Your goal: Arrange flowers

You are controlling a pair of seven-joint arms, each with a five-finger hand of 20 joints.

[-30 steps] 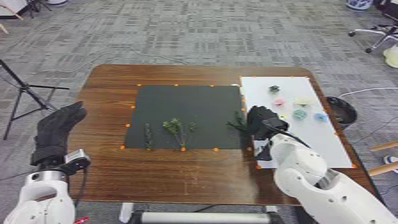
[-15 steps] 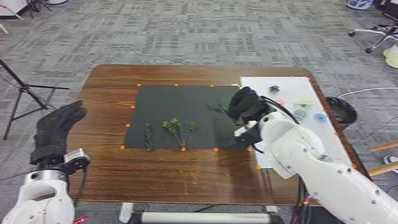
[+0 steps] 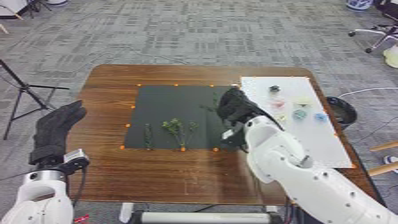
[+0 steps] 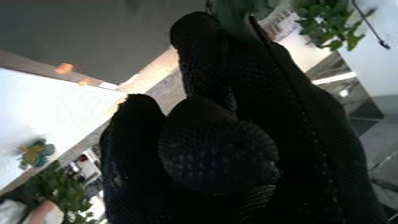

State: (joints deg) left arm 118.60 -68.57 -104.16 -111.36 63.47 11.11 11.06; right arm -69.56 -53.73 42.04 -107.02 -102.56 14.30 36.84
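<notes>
Brown wood of the desk (image 3: 178, 175) sets the stage as an arrangement of flowers takes shape, judged to be in its early going. Greenery goes down first, it appears: a slender sprig (image 3: 148, 136) and a bushier, branching sprig (image 3: 173, 128) lie apart on the black mat (image 3: 164, 100), toward the desk's near edge, while a green sprig (image 3: 210, 106) is pinched in the fingers of the robot's right hand (image 3: 236, 108) over the mat's right side. By count, that makes three sprigs, though whether the bushy one is a single piece cannot be told. On the white sheet (image 3: 329, 140) along the desk's right edge, toward its far corner, wait six flower heads: dark blue-green (image 3: 274, 89), pink (image 3: 278, 103), cream (image 3: 303, 102), teal (image 3: 299, 115), blue (image 3: 321, 117) and yellow (image 3: 282, 118). None sits on the mat. Left to do, by all appearances, are setting down the held sprig and adding the blooms. The left hand (image 3: 55, 127), fingers extended, waits beside the desk's left edge, holding nothing.
</notes>
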